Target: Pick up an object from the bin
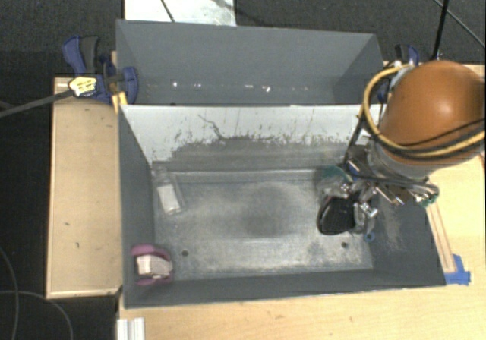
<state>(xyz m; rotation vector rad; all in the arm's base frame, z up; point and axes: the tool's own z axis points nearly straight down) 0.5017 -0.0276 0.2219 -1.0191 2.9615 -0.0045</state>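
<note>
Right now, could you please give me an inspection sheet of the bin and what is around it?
Surface: grey metal bin, floor scuffed and scratched.
Job's things: black rounded object at the floor's right, beside the hand; held or not, cannot tell.
Clutter: clear small piece at left; pink and white thing in the near-left corner; teal thing behind the hand.
Hand: low over the floor's right, under the orange cover.
Cables: cables looped round the orange cover.
Surroundings: dark floor around the bin.

Scuffed matt metal bin (250, 228), glossy black lump (334, 217), clear plastic piece (168, 196)
</note>
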